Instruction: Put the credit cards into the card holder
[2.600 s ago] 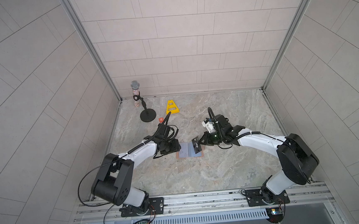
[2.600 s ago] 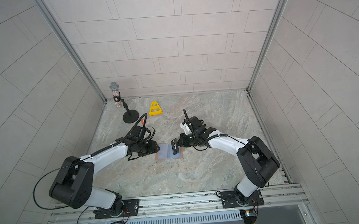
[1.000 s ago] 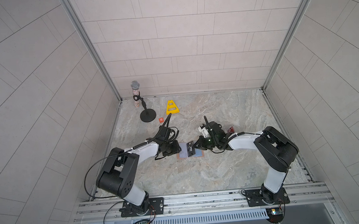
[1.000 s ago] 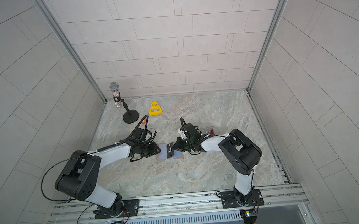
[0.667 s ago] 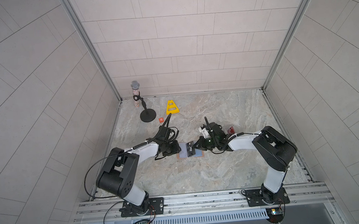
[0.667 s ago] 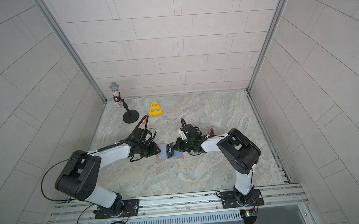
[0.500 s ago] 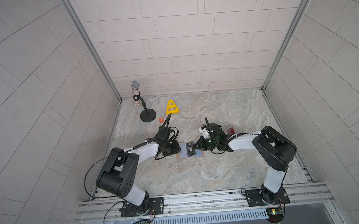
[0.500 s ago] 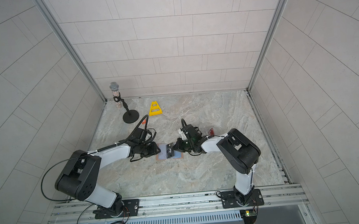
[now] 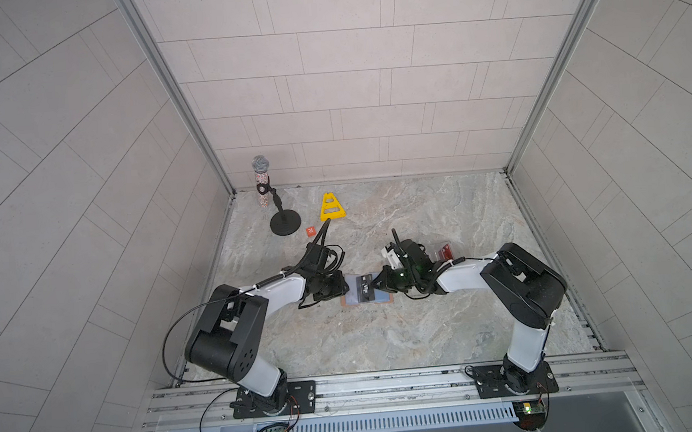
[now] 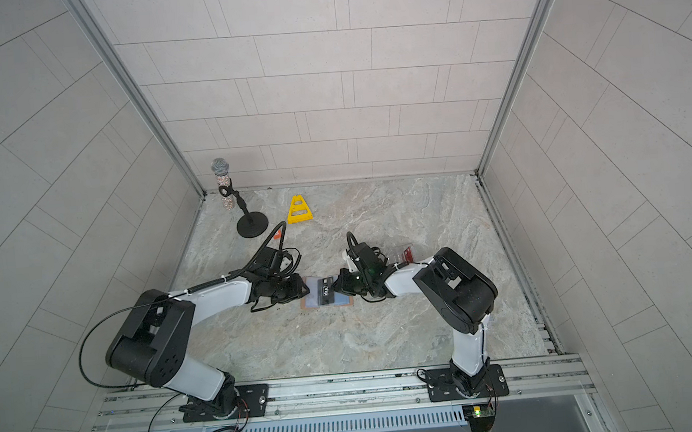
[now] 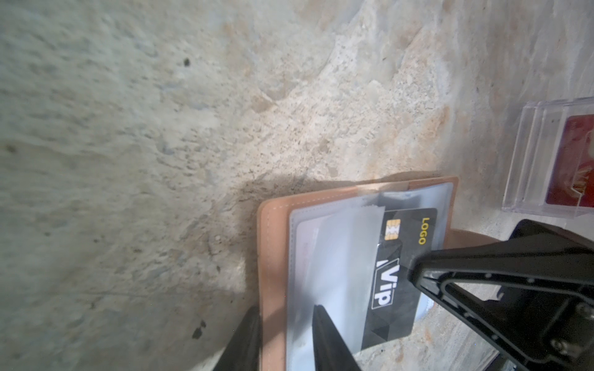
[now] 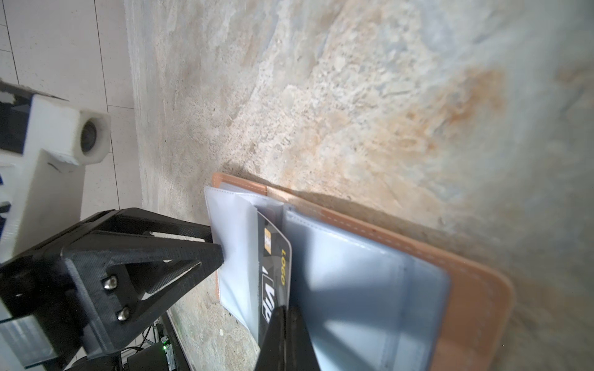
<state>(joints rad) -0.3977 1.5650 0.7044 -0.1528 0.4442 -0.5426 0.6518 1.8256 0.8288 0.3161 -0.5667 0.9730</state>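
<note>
The card holder [image 9: 352, 296] [image 10: 312, 297] lies open at the table's middle, tan outside [image 11: 273, 257] and blue-grey inside [image 12: 369, 289]. My right gripper [image 9: 376, 285] [image 12: 284, 313] is shut on the black VIP credit card [image 9: 366, 287] [image 10: 326, 290] [image 11: 395, 289]. The card's far edge sits under a lifted clear sleeve [image 11: 347, 257] on the holder's left half. My left gripper [image 9: 346, 286] [image 11: 283, 310] stands a little open astride the holder's left edge. One of its fingers [image 11: 324, 327] rests on the sleeve, the other off the tan border. A red credit card [image 9: 446, 251] [image 11: 578, 160] stands in a clear box.
The clear box [image 11: 530, 160] [image 10: 407, 253] sits just behind my right wrist. Far left stand a microphone on a round black base [image 9: 284, 226], a yellow triangular marker [image 9: 331, 207] and a small orange tag [image 9: 310, 230]. Tiled walls close three sides.
My right gripper has come left and down with the black card, from above the holder's right side to its middle. In the last second the card edged under the sleeve. The left gripper barely moved.
</note>
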